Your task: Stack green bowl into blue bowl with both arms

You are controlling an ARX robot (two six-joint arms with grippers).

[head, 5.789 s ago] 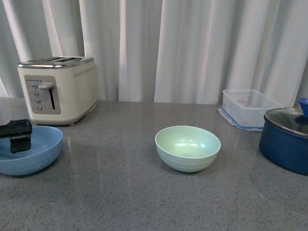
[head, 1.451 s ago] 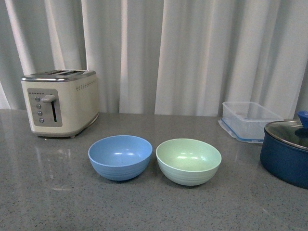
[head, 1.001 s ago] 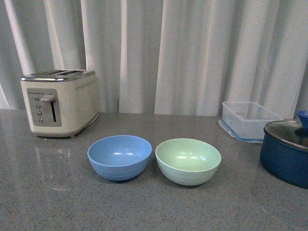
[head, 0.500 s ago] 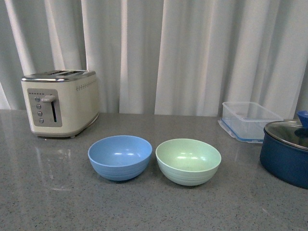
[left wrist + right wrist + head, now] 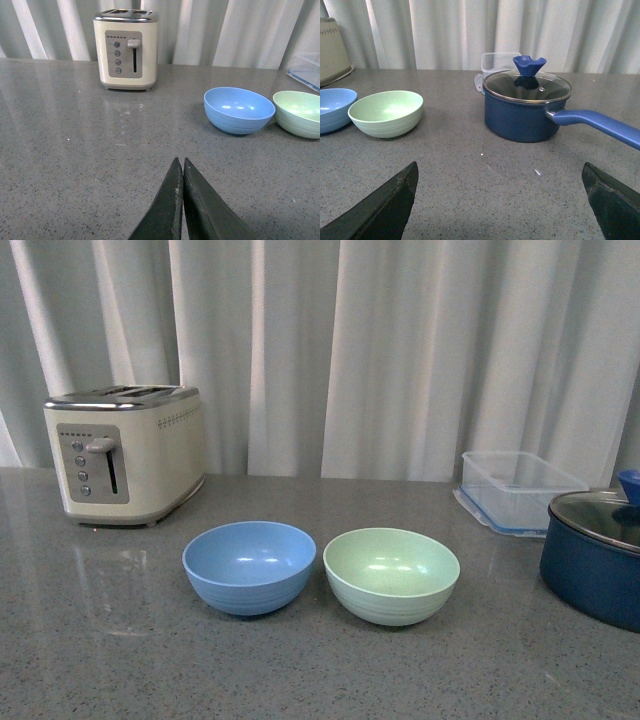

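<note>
On the counter (image 5: 120,660), green bowl (image 5: 391,575) sits beside blue bowl (image 5: 249,565), unstacked — left gripper (image 5: 180,161) together, right gripper (image 5: 499,165) apart — next, probably grip green's rim.

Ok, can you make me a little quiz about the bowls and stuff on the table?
1. True or false: the green bowl sits inside the blue bowl.
2. Which tool is shut? A) left tool B) right tool
3. Fill in: the dark blue pot wears a glass ___.
Key: 1 false, they stand side by side. 2 A; the right tool is open. 3 lid.
</note>
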